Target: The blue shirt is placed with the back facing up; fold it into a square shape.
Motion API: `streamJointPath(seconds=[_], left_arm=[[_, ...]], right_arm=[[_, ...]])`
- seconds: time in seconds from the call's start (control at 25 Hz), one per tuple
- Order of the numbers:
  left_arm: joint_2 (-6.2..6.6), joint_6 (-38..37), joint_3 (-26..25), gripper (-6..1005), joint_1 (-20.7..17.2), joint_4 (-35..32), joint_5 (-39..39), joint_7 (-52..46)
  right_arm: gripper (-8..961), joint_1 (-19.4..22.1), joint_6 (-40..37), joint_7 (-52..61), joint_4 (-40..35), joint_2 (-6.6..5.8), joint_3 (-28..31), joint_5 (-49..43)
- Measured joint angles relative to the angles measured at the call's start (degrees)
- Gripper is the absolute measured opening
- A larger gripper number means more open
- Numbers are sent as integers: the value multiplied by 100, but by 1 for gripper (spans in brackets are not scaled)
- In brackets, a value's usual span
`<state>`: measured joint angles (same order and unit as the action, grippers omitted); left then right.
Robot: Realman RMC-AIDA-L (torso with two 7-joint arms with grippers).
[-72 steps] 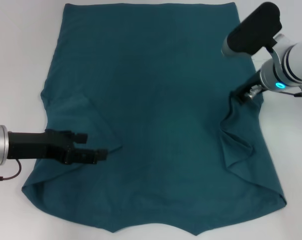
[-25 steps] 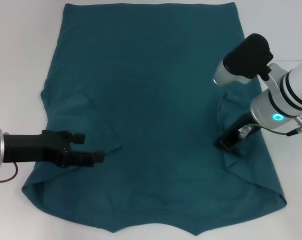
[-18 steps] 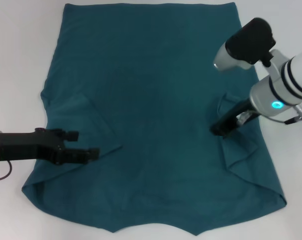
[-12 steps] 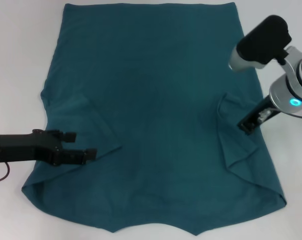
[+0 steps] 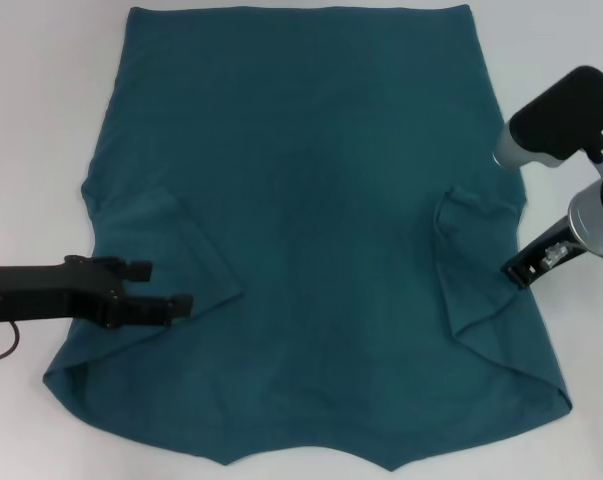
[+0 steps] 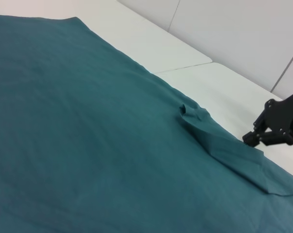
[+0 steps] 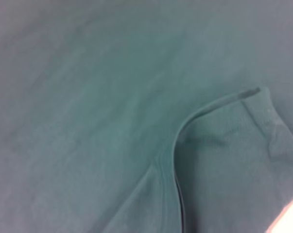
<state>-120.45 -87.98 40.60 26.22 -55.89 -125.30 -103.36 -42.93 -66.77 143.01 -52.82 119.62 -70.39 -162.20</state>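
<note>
The shirt (image 5: 311,230) fills the frame's middle, both sleeves folded in; the left gripper (image 5: 164,296), lower left, is spread and empty, the right gripper (image 5: 526,270), mid-right, I can't tell, and either might drag a sleeve loose.

White tabletop (image 5: 41,120), pale panelled wall (image 6: 243,34)
</note>
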Motion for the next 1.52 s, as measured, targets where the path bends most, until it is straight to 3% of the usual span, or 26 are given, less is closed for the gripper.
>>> streamJointPath(seconds=[0.24, 0.92, 1.08, 1.4, 1.52], left_arm=[[-13, 0, 0, 946, 20, -14, 0, -4], [-13, 0, 1, 946, -12, -19, 23, 0], [-13, 0, 0, 946, -12, -18, 23, 0], [-22, 0, 1, 946, -27, -18, 5, 0], [-24, 0, 0, 946, -32, -18, 0, 0]], right_arm=[[43, -36, 143, -213, 360, 13, 53, 238], [67, -69, -152, -842, 431, 22, 70, 1611], [73, -77, -175, -800, 331, 16, 54, 1626], [84, -19, -390, -215, -226, 50, -197, 794], [199, 132, -520, -148, -654, 47, -222, 797]])
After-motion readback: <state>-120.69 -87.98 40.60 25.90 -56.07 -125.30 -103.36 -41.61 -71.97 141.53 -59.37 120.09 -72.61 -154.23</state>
